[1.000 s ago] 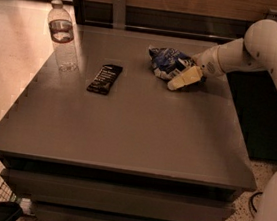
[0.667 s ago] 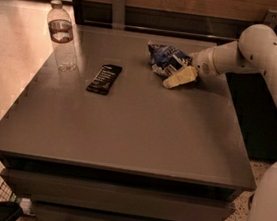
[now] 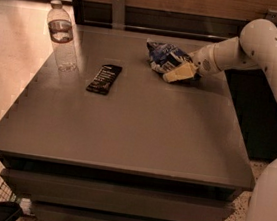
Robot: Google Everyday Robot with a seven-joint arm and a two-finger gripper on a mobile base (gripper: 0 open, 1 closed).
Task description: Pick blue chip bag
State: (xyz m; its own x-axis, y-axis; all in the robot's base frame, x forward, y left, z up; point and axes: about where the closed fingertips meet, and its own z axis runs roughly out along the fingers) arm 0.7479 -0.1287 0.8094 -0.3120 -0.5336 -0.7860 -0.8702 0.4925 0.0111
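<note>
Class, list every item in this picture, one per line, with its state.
Clear plastic water bottle: upright, cap on.
Flat black bar wrapper: lying flat.
Crumpled blue chip bag: resting on grey table, not lifted.
Gripper: low, at the bag's edge.

The single camera looks down on the table (image 3: 136, 132) from above its near edge. The gripper (image 3: 179, 73) lies at the table's far right.

The white arm (image 3: 226, 54) rises along the right side, bends at a high elbow at the far right, and slopes down toward the left. The gripper (image 3: 178, 73) sits low, far, and right of centre.
</note>
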